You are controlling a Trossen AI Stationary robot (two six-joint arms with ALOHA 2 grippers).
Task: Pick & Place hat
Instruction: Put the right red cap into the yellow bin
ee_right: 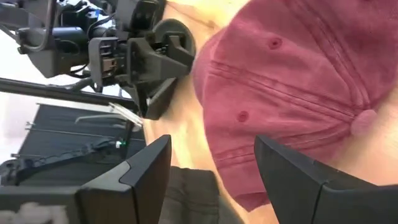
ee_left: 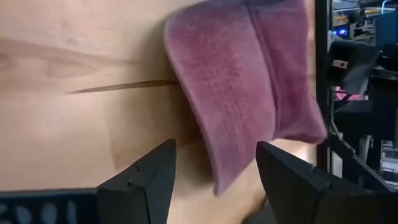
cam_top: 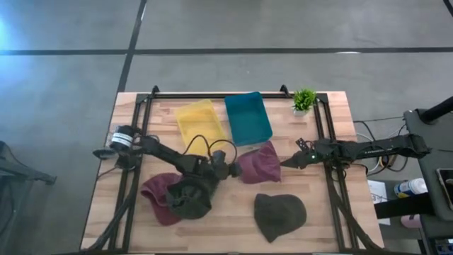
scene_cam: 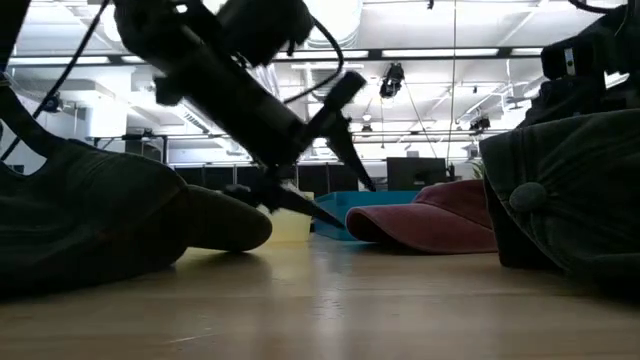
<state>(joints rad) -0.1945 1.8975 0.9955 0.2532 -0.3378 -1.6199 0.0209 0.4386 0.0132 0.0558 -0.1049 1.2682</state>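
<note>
Fig. legend, near edge to far edge of counter [cam_top: 333, 219].

(a) Nearest me: dark olive hat [cam_top: 279, 214], lying free, right of centre. To its left, a second olive hat [cam_top: 190, 200] sits on top of a maroon hat [cam_top: 157, 191], under the L arm's forearm.

(b) Mid-counter, the work zone: red cap [cam_top: 257, 163], flat on the wood, brim toward the L arm. I have the left gripper [cam_top: 232, 170] low at the brim edge, fingers [ee_left: 149, 180] spread, brim end between them in the wrist view, nothing pinched yet. The right gripper [cam_top: 291, 162] sits just beside the cap's crown on the opp. side, fingers [ee_right: 146, 168] also spread and empty.

(c) Far edge: yellow bin [cam_top: 200, 122] and teal bin [cam_top: 248, 117] side by side, slightly apart; small potted plant [cam_top: 304, 100] in the far R corner.

Step in hand, as I judge it: approach/pre-grasp on the red cap; pick not yet made. Next move calls for sliding the L fingers further over the brim, pressing them together on it, then lifting clear. Drop target prob. one of the bins, can't confirm which. R gripper should hold off to avoid a clash.
</note>
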